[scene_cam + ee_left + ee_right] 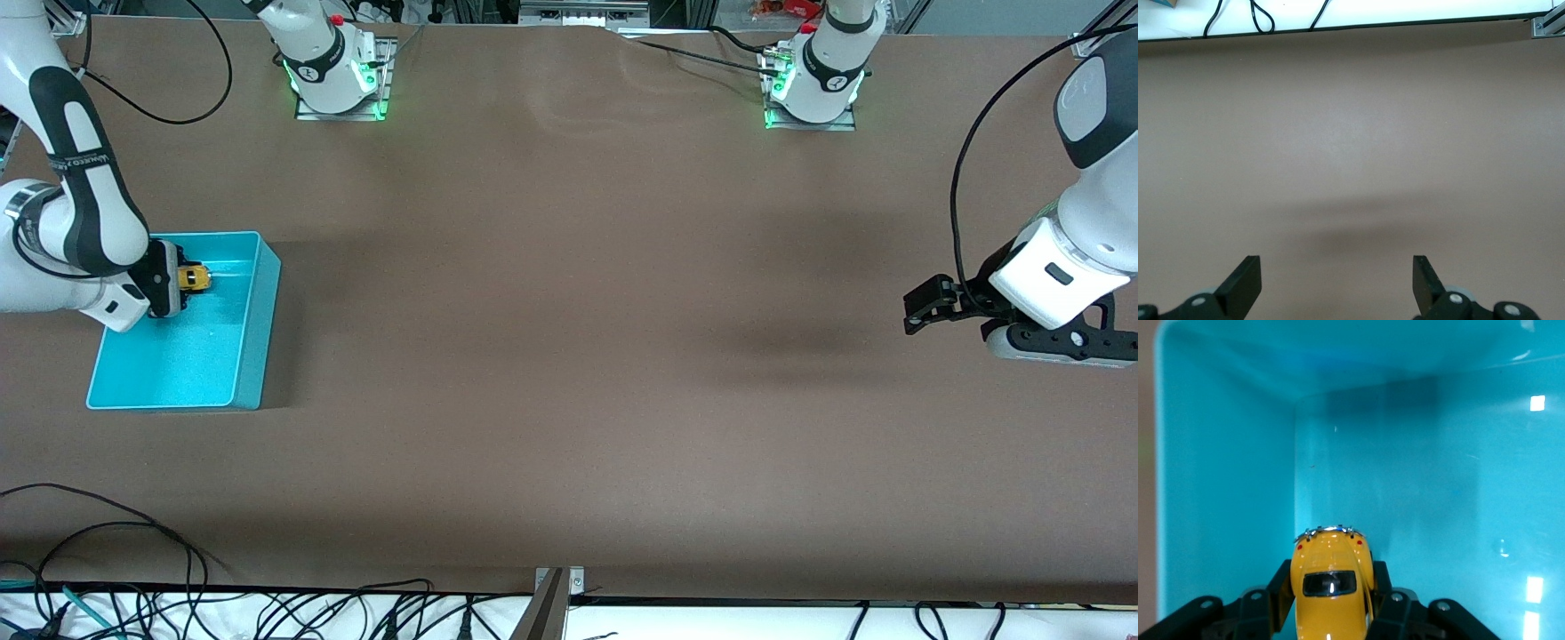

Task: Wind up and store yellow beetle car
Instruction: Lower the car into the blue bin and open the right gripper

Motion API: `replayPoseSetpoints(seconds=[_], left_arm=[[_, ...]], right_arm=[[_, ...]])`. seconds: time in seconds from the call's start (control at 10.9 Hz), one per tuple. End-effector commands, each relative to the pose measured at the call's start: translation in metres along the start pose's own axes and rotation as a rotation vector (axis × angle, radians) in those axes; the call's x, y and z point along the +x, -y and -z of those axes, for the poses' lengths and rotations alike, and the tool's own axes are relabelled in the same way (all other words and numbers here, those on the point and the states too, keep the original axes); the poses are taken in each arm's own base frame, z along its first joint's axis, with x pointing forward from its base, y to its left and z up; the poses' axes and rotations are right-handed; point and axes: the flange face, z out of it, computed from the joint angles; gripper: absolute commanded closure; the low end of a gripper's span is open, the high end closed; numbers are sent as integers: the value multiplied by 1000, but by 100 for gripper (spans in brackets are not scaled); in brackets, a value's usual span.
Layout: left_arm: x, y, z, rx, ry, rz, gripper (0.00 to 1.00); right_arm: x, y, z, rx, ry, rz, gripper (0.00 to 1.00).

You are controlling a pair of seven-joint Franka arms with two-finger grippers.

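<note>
Gripping the yellow beetle car between its two fingers, the right claw is positioned over the interior of the turquoise bin, at the part of the bin farther from the front camera. The fingers are closed against both sides of the car body. In the right wrist view the car sits between the dark fingers, with its rear window and chrome bumper visible, and the bin's turquoise walls and floor fill the surrounding area. Whether the wheels touch the bin floor cannot be determined. The bin rests on the brown desk at the right arm's end. The left claw waits above bare desk surface at the left arm's end, well apart from the bin. Its fingers are spread wide and hold nothing; the left wrist view shows both fingertips with plain brown desk below them. Black cables lie along the desk edge nearest the front camera.
</note>
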Motion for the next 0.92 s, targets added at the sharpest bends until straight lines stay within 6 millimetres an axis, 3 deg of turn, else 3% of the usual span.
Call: replayPoseSetpoints(seconds=[0.0, 0.09, 0.18, 0.27, 0.82], left_arm=[[-3, 0, 8, -24, -1, -19, 0], [-2, 1, 8, -23, -1, -17, 0], [-2, 1, 8, -23, -1, -17, 0], [-2, 1, 8, -23, -1, -17, 0], [-1, 1, 13, -23, -11, -13, 0]], right_arm=[[-4, -12, -11, -6, 8, 20, 100], [-4, -13, -14, -2, 4, 19, 100], [-4, -13, -14, -6, 1, 16, 67], [-7, -13, -14, -12, -12, 7, 1], [-7, -8, 29, -61, -30, -56, 0]])
